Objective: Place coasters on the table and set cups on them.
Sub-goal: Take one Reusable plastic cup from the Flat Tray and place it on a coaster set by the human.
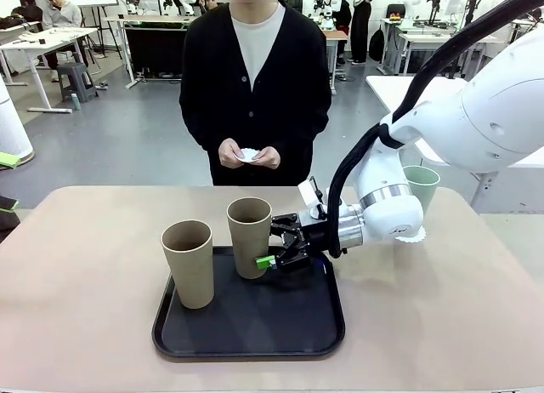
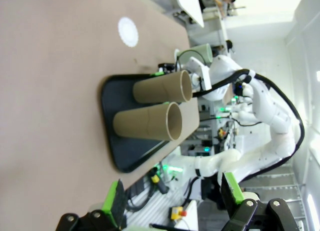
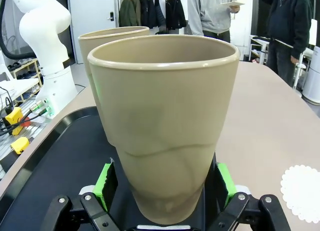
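My right fingers sit low on either side of the nearer tall tan-brown matte tumbler, one green pad against each flank just above its base. The pads look to be at the wall or a hair off it. I cannot tell whether they are pressing yet, and the tumbler's base is on the tray. It stands near the middle of the far edge of the black rounded tray. The second tan-brown tumbler stands near the tray's left edge, apart from the first. The tray lies toward the near edge of the beige-tan bench, about midway along it.

My left fingers are spread wide with nothing between them, hanging well back from the tray.

One round white lacy paper coaster lies bare on the bench beyond the tray's far edge. In the front view it is hidden, and the scalloped rim beneath my right wrist is another coaster's. The pale mint green tumbler stands near the bench's far right edge. The arm hides its base, but that other coaster is under it. Across the bench, the person's hands hold another white coaster at waist height.

I judge the step in hand to be the grasp on this tumbler. Next I would firm the grip, lift straight up to clear the tray's lip, carry it past the tray's far edge and lower it centred on the bare coaster, keeping it upright.
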